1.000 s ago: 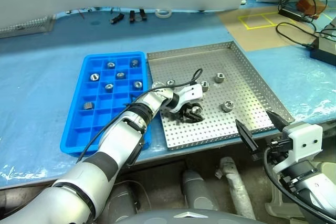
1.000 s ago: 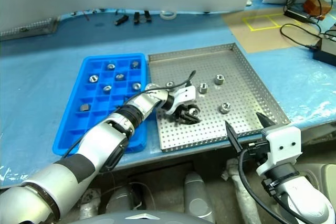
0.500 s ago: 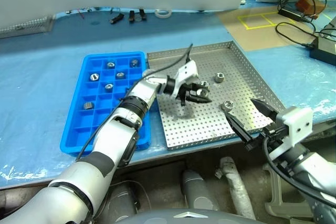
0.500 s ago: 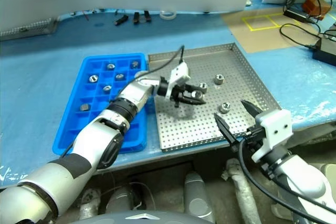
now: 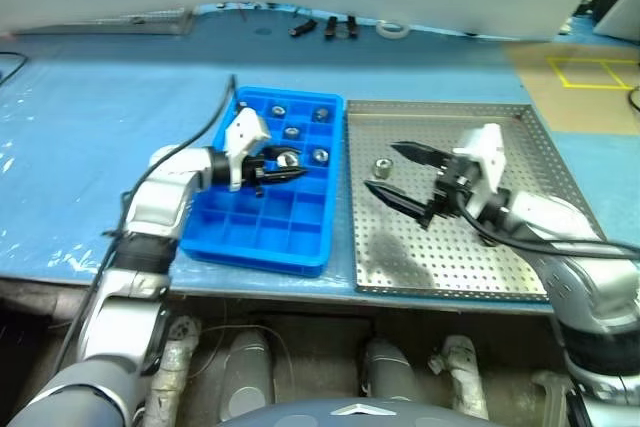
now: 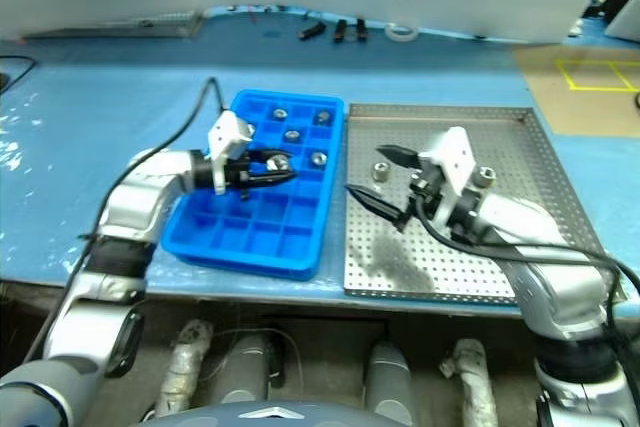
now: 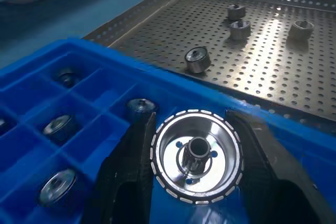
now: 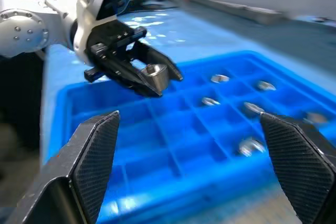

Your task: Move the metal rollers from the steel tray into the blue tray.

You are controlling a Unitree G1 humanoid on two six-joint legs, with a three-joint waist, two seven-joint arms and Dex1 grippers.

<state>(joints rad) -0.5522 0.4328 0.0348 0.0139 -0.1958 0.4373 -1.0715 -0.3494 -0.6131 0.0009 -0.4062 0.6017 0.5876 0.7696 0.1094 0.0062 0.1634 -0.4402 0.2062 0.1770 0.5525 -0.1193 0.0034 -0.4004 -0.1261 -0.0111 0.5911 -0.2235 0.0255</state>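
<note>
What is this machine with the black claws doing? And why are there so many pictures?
It's a robot with two arms, each ending in a two-fingered claw called a gripper. Two pictures come from cameras in its head, looking down at a blue-covered table. The other two come from small cameras on its wrists, so you look right along the claws.

On the table sit a blue tray with little square pockets and a steel tray full of tiny holes. Some shiny metal rollers lie on the steel tray, others already sit in the pockets.

The left gripper is pinched shut on one roller above the blue tray. The right gripper is wide open and holds nothing, hovering over the steel tray.
</note>
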